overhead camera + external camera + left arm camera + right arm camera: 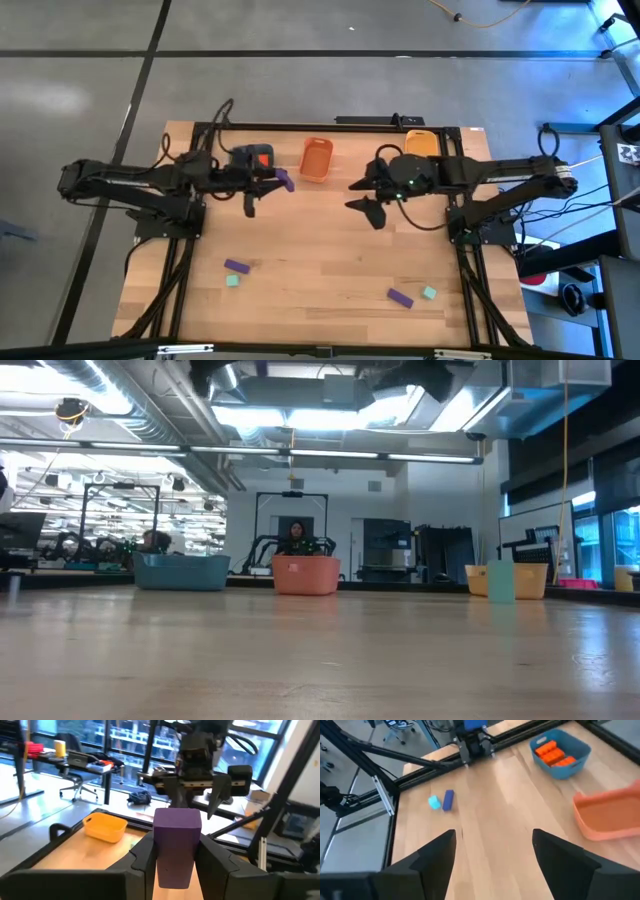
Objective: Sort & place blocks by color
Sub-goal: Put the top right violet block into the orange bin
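The left tool (175, 855), upper left of centre, clamps a purple oblong plastic brick (176, 845) that could slip off-tray if released early, while the right tool (495, 852) waits spread.

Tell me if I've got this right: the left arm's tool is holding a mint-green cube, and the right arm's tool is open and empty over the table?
Not quite. The left tool holds a purple brick, not a mint-green cube; the left wrist view shows it pinched between the two fingers. The rest stands: the right tool is open and empty above the table.
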Tool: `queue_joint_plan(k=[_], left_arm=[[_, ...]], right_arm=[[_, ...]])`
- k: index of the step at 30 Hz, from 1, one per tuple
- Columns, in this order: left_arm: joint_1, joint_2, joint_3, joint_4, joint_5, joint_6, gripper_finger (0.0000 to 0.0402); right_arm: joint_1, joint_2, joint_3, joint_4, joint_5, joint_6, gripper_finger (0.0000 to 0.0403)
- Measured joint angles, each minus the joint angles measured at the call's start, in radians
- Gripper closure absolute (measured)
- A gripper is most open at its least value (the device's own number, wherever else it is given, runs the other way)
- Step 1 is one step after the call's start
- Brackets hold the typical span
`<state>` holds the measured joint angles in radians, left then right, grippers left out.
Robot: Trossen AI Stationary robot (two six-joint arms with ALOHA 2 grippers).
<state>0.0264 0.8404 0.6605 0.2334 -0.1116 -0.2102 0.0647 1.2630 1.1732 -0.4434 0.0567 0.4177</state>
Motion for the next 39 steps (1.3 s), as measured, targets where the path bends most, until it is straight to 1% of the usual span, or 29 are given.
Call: queue_joint_plan(k=[3,6,9,13,15,16,24,34,39], left_arm=[[-0.004,-0.051,-0.064,0.018,-0.024,-0.045,0.0303],[-0.013,-0.092,-0.131,0.063,-0.036,-0.080,0.0303],[-0.022,-0.115,-0.179,0.100,-0.036,-0.104,0.0304],[-0.023,-0.115,-0.195,0.117,-0.050,-0.122,0.0304],[-0.023,-0.115,-0.195,0.122,-0.059,-0.122,0.0304],[-0.023,-0.115,-0.195,0.124,-0.060,-0.122,0.0304],[-0.023,-0.114,-0.195,0.125,-0.063,-0.122,0.0304],[-0.023,-0.114,-0.194,0.124,-0.051,-0.121,0.0304],[-0.023,-0.114,-0.194,0.124,-0.034,-0.121,0.0305]], right_arm=[[0.009,-0.058,-0.083,0.018,0.002,0.048,0.0140],[0.016,-0.111,-0.187,0.130,0.004,0.101,0.0140],[0.022,-0.145,-0.293,0.389,0.012,0.126,0.0140],[0.022,-0.148,-0.408,0.746,0.022,0.127,0.0140],[0.022,-0.142,-0.437,0.868,0.028,0.127,0.0140],[0.022,-0.141,-0.446,0.897,0.029,0.129,0.0140],[0.022,-0.141,-0.454,0.911,0.029,0.121,0.0140],[0.022,-0.141,-0.454,0.911,0.021,-0.059,0.0140],[0.022,-0.141,-0.454,0.911,0.021,-0.063,0.0140]])
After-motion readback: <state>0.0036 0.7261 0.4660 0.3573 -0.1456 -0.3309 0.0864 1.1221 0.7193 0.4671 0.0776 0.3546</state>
